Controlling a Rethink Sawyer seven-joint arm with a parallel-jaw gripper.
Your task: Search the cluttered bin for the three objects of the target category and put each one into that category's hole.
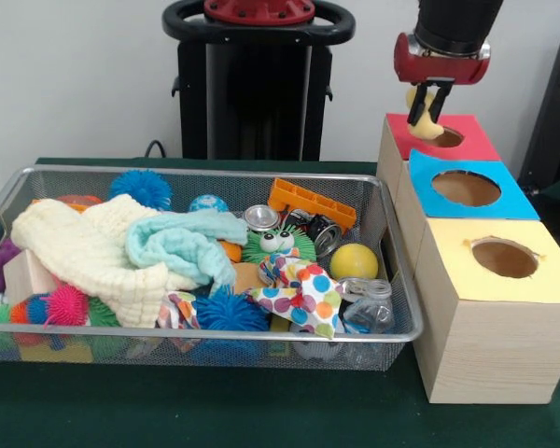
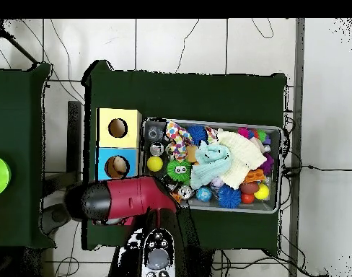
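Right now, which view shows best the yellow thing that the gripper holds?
The front view: the yellow object hangs in the gripper above the red-topped box. In the overhead view the arm covers both object and box.

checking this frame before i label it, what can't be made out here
- Red box: overhead view, hidden under the arm.
- Pale yellow object in the gripper: front view, half covered by the fingers; its kind is unclear.
- Bin contents under the cream cloth and mint cloth: hidden in both views.
- Hole interiors: too dark to see.
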